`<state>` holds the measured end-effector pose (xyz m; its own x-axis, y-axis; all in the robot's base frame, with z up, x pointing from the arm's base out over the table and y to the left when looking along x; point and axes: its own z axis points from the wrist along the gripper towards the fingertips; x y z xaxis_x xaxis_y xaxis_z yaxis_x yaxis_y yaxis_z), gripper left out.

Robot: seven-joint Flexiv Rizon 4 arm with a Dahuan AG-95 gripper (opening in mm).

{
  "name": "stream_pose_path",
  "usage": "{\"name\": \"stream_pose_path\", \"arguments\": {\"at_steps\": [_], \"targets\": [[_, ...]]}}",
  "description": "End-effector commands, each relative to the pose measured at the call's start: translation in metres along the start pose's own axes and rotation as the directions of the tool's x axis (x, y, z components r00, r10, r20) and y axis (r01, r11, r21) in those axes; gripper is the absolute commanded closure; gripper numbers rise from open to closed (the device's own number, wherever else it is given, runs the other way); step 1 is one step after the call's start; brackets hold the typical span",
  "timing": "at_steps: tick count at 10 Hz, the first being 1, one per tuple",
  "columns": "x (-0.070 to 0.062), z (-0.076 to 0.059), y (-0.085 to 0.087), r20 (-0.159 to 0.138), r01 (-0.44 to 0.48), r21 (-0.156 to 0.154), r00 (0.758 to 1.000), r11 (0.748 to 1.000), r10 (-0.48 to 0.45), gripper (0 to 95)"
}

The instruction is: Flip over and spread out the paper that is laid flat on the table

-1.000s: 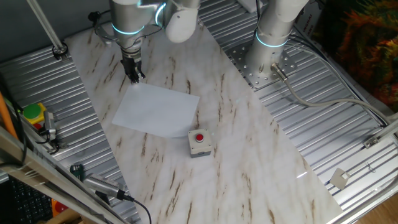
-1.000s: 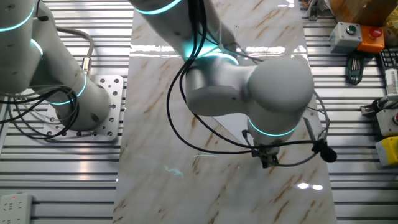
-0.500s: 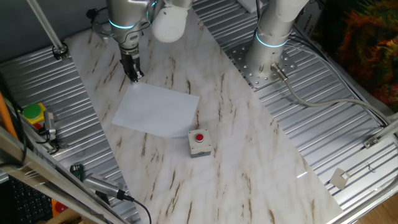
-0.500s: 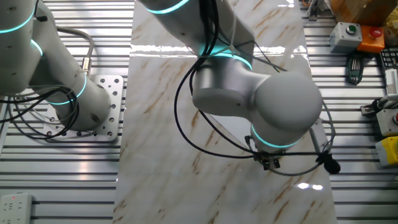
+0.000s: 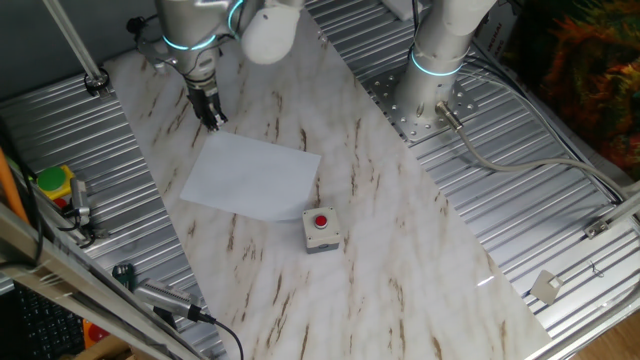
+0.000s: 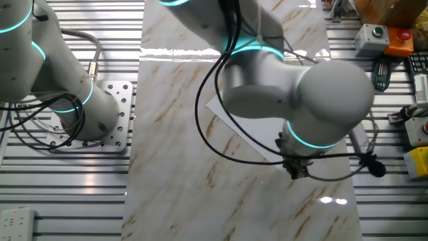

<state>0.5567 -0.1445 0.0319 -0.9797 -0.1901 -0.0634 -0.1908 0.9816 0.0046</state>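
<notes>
Item: grey box with red button (image 5: 320,228), near the middle of the bench (image 5: 400,270). Item: paper (image 5: 251,176), white, flat, just beyond the box. Item: gripper (image 5: 211,121), over the bench beside the paper's far corner; jaws' state cannot be told.

You see plain white paper (image 5: 252,176) on a white, brown-streaked table (image 5: 400,260), beside a grey box (image 5: 321,230) with 1 red button.

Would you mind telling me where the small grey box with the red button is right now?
In one fixed view, the grey box sits on the table, touching the near right corner of the paper.
</notes>
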Motion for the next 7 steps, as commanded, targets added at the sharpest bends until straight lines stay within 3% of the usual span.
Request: {"name": "stream_pose_path", "arguments": {"at_steps": [1,6,7], "targets": [[-0.001,-0.009,0.006,-0.007,0.002,-0.003,1.0,1.0,-0.002,57.0],[-0.024,-0.013,0.051,-0.008,-0.025,0.012,1.0,1.0,0.025,57.0],[-0.028,-0.025,0.061,-0.012,-0.026,0.017,1.0,1.0,0.026,57.0]]}}
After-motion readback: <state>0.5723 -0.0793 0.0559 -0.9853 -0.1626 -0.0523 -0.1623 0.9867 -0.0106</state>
